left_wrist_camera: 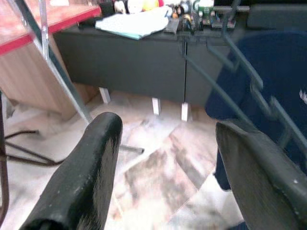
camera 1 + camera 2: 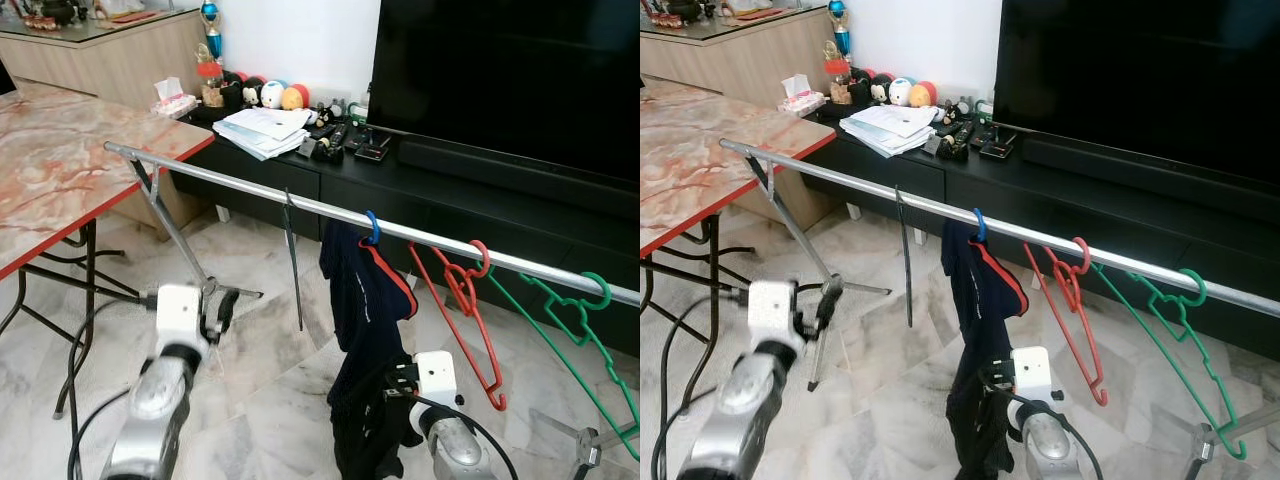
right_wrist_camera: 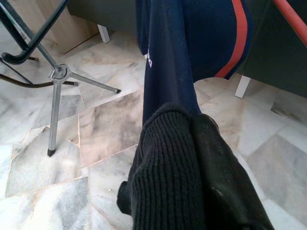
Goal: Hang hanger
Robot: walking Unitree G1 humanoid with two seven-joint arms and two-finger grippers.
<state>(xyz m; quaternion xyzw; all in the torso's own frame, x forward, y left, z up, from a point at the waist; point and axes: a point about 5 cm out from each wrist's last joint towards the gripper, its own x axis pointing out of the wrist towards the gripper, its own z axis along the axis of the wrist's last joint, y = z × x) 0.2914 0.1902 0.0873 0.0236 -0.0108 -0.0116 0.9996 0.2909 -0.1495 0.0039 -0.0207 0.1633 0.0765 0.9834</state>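
Silver rail runs across the scene from 10 o'clock down to 3 o'clock, carried on tripod legs over pale marble floor. Four things hang on it, left to right: a thin black hanger seen edge-on, a blue hook carrying a navy shirt with orange trim, a red hanger, a green hanger.

Task's thing, as I judge it: the blue-hooked hanger with the shirt. Its hook sits over the rail near mid-span, between the black and red hangers, apart from both. Shirt droops straight down in a long bunch, hem low toward the floor at 6 o'clock. Hanger body hidden under the cloth.

Right gripper: fingers together, clamped on dark fabric low on the shirt; wrist view shows black ribbed cloth wrapped over them. Probably gripping there to steady or carry the garment by its lower part while the hook seats. Hook looks seated, so the hang seems all but done; release would be the remaining step.

Left gripper: raised at 7 o'clock, below the rail, well apart from the shirt. Fingers apart, nothing between them; through the gap the wrist view shows floor and black TV cabinet. On the move, free to assist.

Risk: pulling on the hem could drag the hook along or off the rail.

Marble-topped surface at 9 o'clock, papers and TV behind.
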